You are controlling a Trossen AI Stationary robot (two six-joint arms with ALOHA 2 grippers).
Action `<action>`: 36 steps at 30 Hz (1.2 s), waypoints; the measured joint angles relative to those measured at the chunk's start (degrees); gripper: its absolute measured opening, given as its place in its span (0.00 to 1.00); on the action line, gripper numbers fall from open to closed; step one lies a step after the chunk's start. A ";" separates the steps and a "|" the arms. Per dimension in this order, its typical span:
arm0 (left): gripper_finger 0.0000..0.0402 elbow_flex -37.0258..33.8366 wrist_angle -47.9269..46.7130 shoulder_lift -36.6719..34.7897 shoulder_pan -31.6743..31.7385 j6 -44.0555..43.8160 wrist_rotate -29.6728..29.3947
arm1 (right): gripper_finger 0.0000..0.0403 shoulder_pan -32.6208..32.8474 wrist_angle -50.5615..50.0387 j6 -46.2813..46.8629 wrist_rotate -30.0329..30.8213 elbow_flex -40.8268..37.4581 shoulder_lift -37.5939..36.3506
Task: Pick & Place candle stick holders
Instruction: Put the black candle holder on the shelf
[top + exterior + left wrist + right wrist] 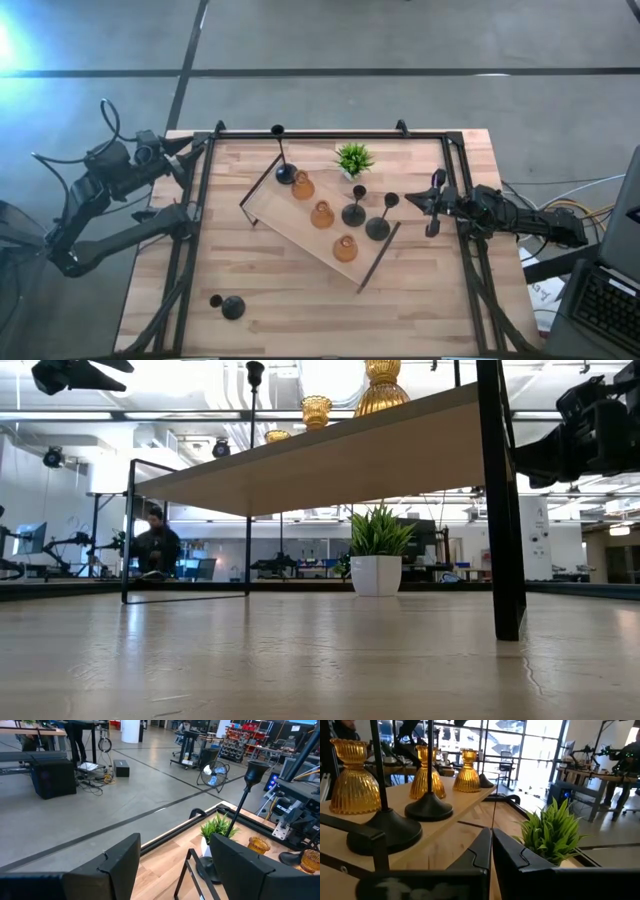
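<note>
A light wooden tray (pixel 300 225) lies askew at mid-table, raised on thin dark legs (pixel 497 510). On it stand three amber candle stick holders (pixel 302 185) (pixel 321 214) (pixel 345 248), a tall black one (pixel 285 173) and two shorter black ones (pixel 354 212) (pixel 378 228). Another black holder (pixel 230 306) is on the table near the front left; I cannot tell if it stands or lies. My left gripper (pixel 195 148) hovers open at the far left corner. My right gripper (pixel 415 200) is shut, level, just right of the tray.
A small green potted plant (pixel 354 158) stands behind the tray, close to my right gripper (pixel 492 847). A dark metal frame (pixel 330 133) rims the table. Bare wood shows along the near edge (pixel 330 320). A person (pixel 158 545) sits in the room beyond.
</note>
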 joint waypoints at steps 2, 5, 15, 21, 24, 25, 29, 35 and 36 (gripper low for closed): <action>0.61 0.00 -0.01 0.00 -0.01 0.00 -0.01 | 0.02 0.00 0.00 0.05 -0.01 0.00 0.03; 0.61 0.00 0.00 0.00 -0.01 -0.01 -0.01 | 0.02 0.00 0.00 0.14 -0.12 0.00 -0.01; 0.61 0.00 -0.02 0.00 -0.01 0.00 0.01 | 0.02 0.00 0.00 0.17 -0.12 0.00 0.01; 0.61 0.00 0.00 0.00 -0.01 -0.01 0.01 | 0.02 0.00 0.00 0.17 -0.10 0.00 0.01; 0.61 0.00 0.00 0.00 0.00 -0.01 0.01 | 0.02 0.00 -0.02 0.17 -0.10 0.00 0.01; 0.61 0.00 0.00 0.00 -0.01 0.00 0.00 | 0.02 0.00 -0.02 0.17 -0.10 0.00 0.01; 0.61 0.00 0.02 0.00 -0.01 -0.01 0.01 | 0.02 0.00 -0.02 0.17 -0.10 0.00 0.01; 0.61 0.00 0.60 0.28 0.00 -3.11 1.86 | 0.02 0.00 -0.02 0.17 -0.10 0.00 0.01; 0.61 0.01 0.36 0.40 0.01 -3.27 4.26 | 0.02 0.00 -0.02 0.17 -0.10 0.00 0.01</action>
